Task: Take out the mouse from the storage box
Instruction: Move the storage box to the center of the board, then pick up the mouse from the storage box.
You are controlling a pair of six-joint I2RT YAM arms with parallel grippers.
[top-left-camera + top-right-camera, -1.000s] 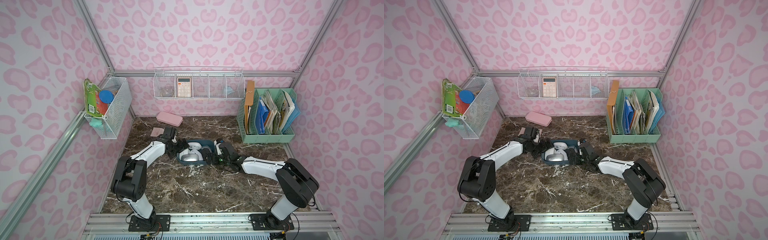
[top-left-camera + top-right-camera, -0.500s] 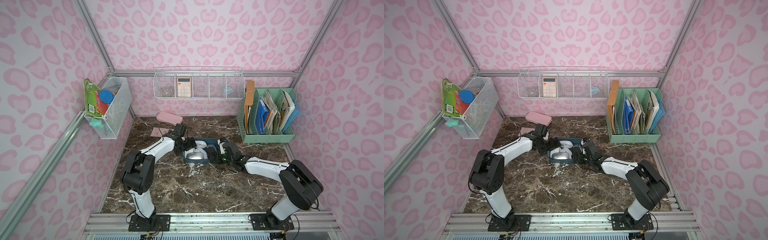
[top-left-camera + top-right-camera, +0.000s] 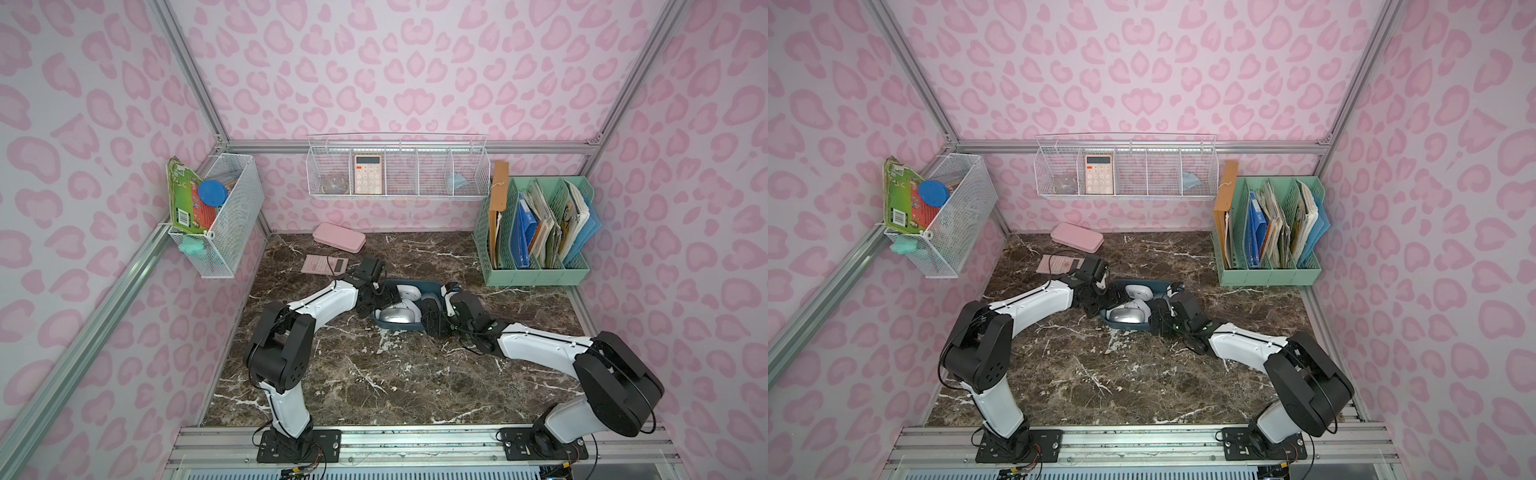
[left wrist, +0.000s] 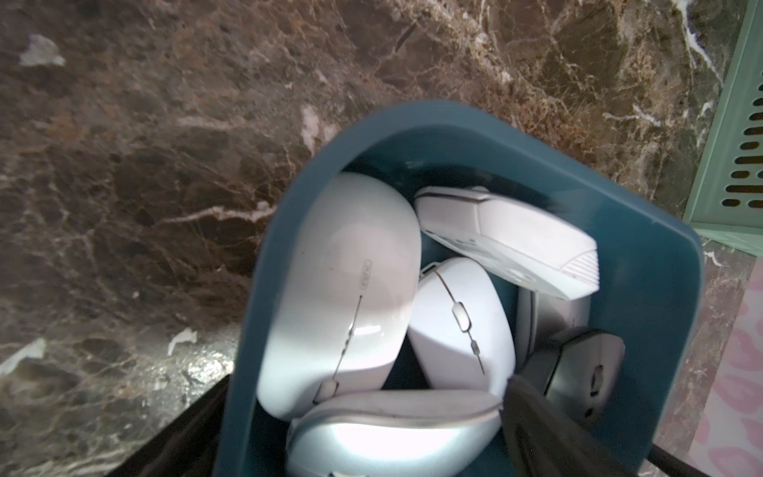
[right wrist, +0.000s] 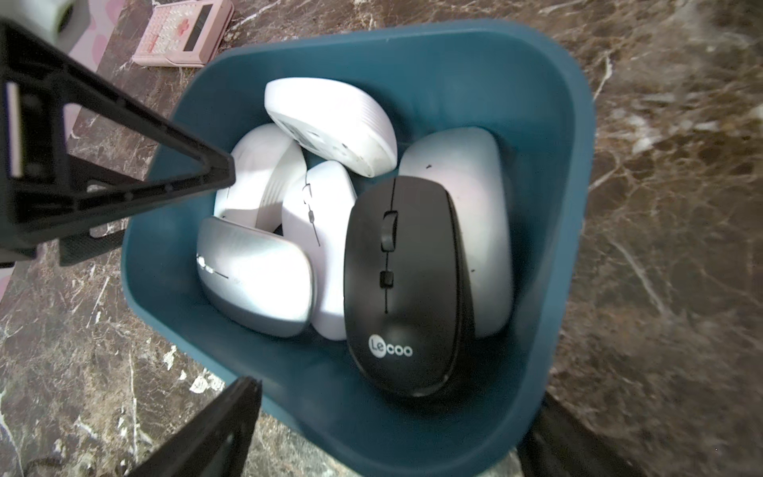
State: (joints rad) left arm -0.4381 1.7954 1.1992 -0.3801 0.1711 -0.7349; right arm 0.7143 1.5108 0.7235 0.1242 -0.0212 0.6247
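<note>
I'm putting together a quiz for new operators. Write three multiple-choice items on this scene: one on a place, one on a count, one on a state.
1. Where on the table is the storage box? A at the front edge; B between the left gripper and right gripper; C in a back corner.
2. How many black mice lie in it? A none; B one; C three.
3. How is the left gripper? A open; B shut on a mouse; C shut on the rim.
Key: B, a gripper flanks each end; B, only one black mouse shows; A, its fingers stand wide apart.
</note>
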